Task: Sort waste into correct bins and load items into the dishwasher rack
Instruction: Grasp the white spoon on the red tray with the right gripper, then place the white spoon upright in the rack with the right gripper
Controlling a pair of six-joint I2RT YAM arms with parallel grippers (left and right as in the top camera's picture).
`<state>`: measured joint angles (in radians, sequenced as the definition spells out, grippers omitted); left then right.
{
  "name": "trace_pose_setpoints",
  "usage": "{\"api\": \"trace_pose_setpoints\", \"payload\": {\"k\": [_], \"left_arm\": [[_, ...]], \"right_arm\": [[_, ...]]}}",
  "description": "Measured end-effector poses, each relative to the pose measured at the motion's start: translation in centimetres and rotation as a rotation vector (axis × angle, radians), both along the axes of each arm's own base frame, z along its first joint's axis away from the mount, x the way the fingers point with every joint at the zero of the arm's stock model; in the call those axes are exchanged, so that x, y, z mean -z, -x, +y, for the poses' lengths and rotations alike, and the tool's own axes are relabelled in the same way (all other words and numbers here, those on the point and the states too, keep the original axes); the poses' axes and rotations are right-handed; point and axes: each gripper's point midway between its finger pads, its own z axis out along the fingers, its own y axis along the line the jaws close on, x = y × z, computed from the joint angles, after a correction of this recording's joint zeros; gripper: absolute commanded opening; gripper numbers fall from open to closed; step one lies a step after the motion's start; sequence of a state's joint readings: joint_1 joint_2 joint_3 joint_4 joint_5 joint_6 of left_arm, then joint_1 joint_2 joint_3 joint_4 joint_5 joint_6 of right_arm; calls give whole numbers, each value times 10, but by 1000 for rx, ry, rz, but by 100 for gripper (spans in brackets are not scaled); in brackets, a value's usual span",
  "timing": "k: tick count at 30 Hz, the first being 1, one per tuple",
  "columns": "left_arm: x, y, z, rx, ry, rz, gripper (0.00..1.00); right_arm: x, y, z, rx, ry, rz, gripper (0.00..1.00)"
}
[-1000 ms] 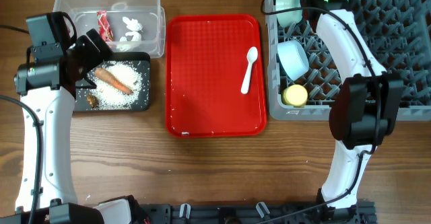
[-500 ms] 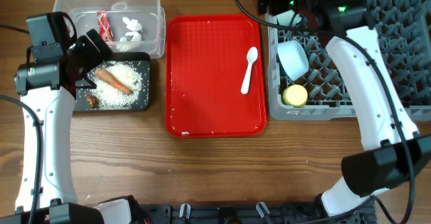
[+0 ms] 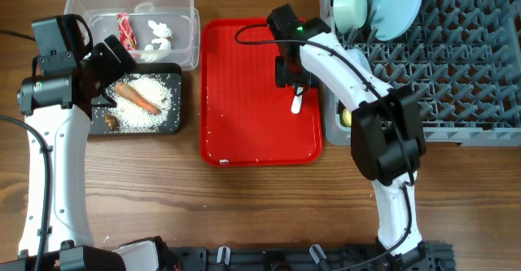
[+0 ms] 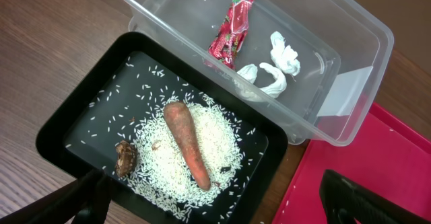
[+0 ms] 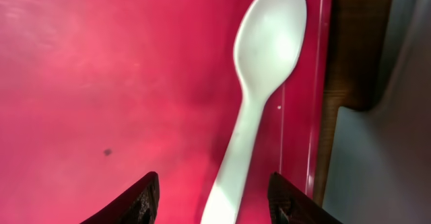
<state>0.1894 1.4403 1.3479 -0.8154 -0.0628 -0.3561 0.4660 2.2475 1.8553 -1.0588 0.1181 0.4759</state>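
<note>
The white plastic spoon [image 3: 297, 100] lies on the red tray's right side. My right gripper [image 3: 294, 79] is open just above it, its fingers [image 5: 217, 204] on either side of the spoon handle [image 5: 259, 83]. My left gripper [image 3: 102, 80] hangs open and empty [image 4: 222, 210] over the black tray [image 3: 175, 118]. That tray holds a carrot [image 4: 187, 143], rice [image 4: 215, 140] and a brown scrap [image 4: 125, 159]. The clear tub [image 3: 192, 27] holds a red wrapper [image 4: 231, 30] and tissue [image 4: 273, 72]. The grey rack [image 3: 456, 84] holds the light-blue plate [image 3: 396, 6], a pale green bowl [image 3: 350, 6] and a yellow cup [image 3: 346, 118], half hidden by my arm.
The flat red tray [image 3: 244, 100] lies between the bins and the rack, with a few rice grains on it. My right arm stretches from the front edge across the rack's left corner. Bare wooden table [image 3: 244, 206] lies in front.
My right arm has swung from the rack's back left corner to the red tray and now hovers over the spoon. The plate now shows in the rack. The left arm has not moved.
</note>
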Motion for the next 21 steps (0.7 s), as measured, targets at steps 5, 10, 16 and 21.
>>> {"api": "trace_pose_setpoints", "payload": {"k": [5,10,16,21], "left_arm": [[0,0,0,0,0,0,100],[0,0,0,0,0,0,100],[0,0,0,0,0,0,100],[0,0,0,0,0,0,100]], "right_arm": [[18,-1,-5,13,33,19,50],[18,-3,-3,22,23,13,48],[33,4,-5,21,35,60,48],[35,4,-4,11,26,67,20]]}}
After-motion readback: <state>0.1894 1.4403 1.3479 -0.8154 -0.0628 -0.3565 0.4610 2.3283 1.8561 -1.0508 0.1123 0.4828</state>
